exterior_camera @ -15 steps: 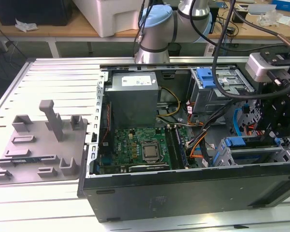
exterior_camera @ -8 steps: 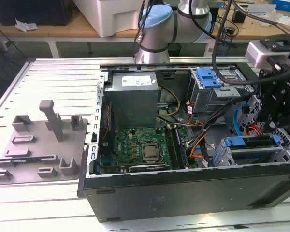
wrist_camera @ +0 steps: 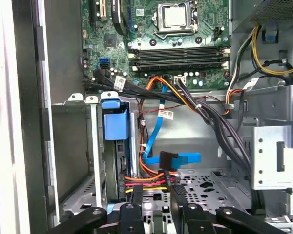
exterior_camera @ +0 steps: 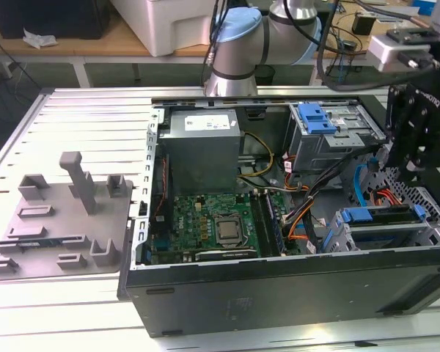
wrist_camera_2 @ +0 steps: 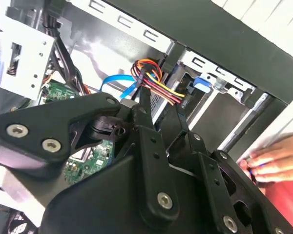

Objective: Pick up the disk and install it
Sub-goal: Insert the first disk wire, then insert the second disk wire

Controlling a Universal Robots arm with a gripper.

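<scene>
Gripper [exterior_camera: 405, 174] hangs over the drive cage [exterior_camera: 418, 233] at the right of the exterior view, inside the open computer case [exterior_camera: 279, 290]; it is partly open. The disk [exterior_camera: 378, 215] sits in the cage at lower right, blue rail uppermost. In the first wrist view the disk [wrist_camera: 115, 146] stands edge-on, with coloured cables [wrist_camera: 146, 183] reaching its end.

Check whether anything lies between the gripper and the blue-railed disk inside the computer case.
Yes. In the first wrist view, a bundle of red, orange and yellow wires and a blue flat cable cross the space just ahead of the gripper, beside the disk standing in the drive cage.
</scene>
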